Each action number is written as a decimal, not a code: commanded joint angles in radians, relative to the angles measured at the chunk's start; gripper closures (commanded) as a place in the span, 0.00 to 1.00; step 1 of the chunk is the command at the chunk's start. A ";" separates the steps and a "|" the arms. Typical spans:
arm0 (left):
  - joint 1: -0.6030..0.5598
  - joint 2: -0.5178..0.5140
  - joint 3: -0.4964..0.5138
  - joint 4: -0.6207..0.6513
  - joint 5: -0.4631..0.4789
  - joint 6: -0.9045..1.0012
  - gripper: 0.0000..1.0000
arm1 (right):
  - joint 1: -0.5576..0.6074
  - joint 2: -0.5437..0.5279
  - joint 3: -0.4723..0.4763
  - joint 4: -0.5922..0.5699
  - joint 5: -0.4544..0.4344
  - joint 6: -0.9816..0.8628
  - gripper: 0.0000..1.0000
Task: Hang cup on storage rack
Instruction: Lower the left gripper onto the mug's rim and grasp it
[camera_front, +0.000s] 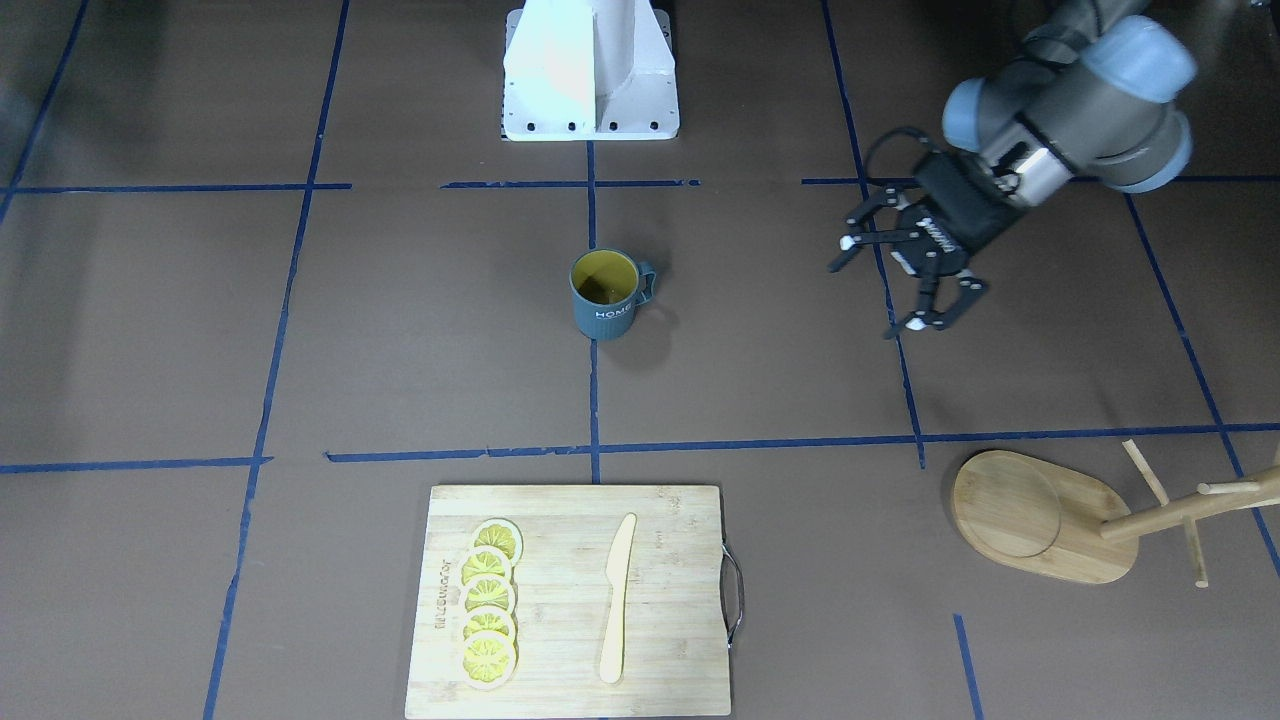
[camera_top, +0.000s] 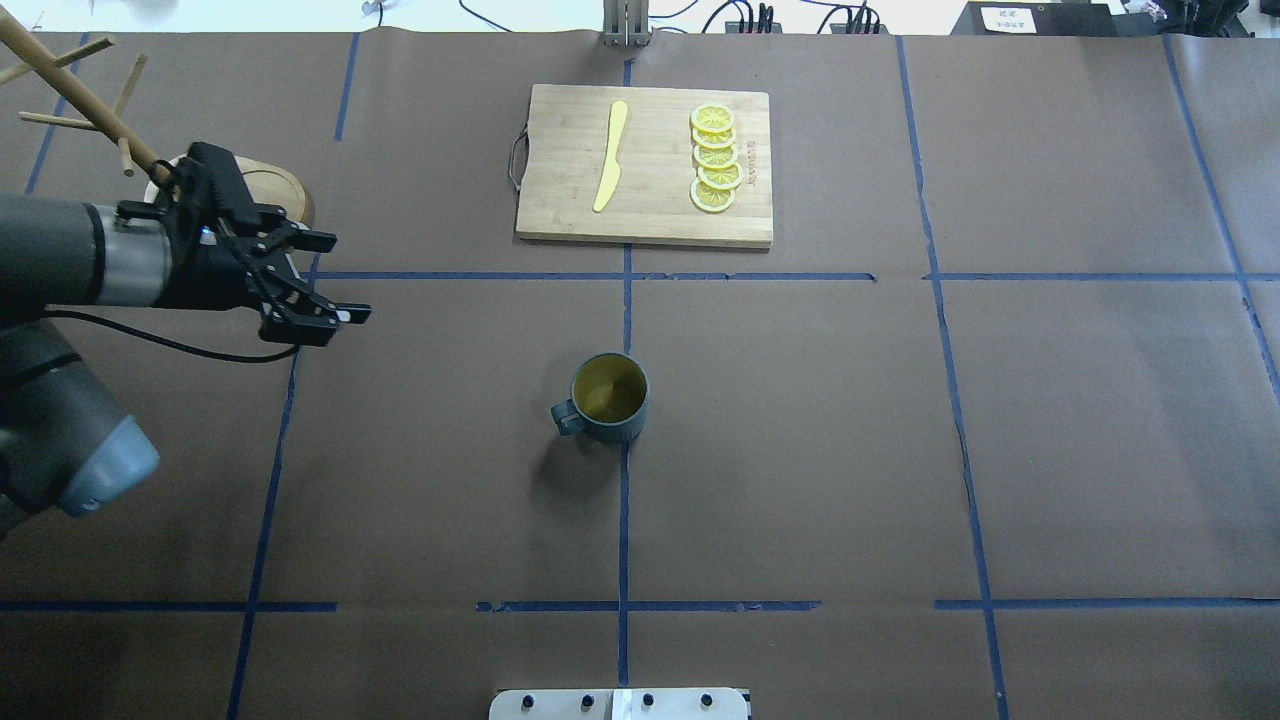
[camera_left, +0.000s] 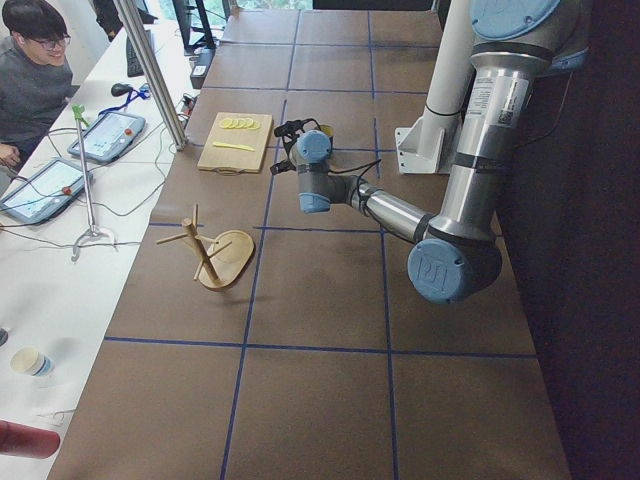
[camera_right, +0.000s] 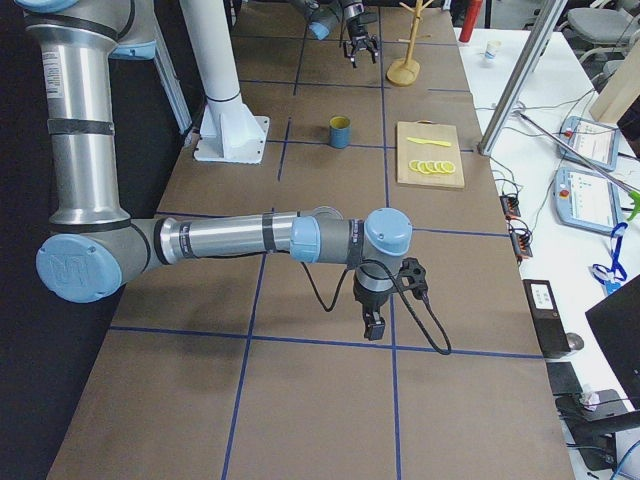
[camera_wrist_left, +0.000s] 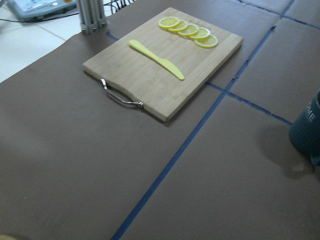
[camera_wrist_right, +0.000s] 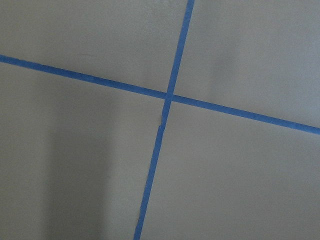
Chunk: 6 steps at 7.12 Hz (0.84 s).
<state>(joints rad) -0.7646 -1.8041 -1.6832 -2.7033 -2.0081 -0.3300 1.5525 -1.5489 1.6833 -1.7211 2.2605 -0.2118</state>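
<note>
The cup is dark teal-grey outside and yellow inside, with white "HOME" lettering on its side; the storage rack is pale honey-toned bamboo; the table is covered in matt brown, crossed by a grid of blue tape lines; the cutting board is light bamboo with lengthwise grain bands and a silver metal handle; the lemon slices are yellow with whitish rims; the knife is pale yellow; the left gripper is black with white fingertips; its arm is grey with pale blue joint caps; the robot's base is white
</note>
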 joint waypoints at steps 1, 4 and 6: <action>0.195 -0.090 0.066 -0.056 0.162 0.003 0.00 | 0.000 0.003 0.001 0.000 0.002 0.000 0.00; 0.307 -0.164 0.132 -0.078 0.243 0.003 0.00 | -0.002 0.006 0.001 0.000 0.002 0.002 0.00; 0.333 -0.195 0.198 -0.117 0.291 0.003 0.00 | -0.002 0.016 -0.002 0.000 0.002 0.002 0.00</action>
<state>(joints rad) -0.4479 -1.9819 -1.5173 -2.7972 -1.7431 -0.3269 1.5517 -1.5367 1.6829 -1.7218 2.2626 -0.2103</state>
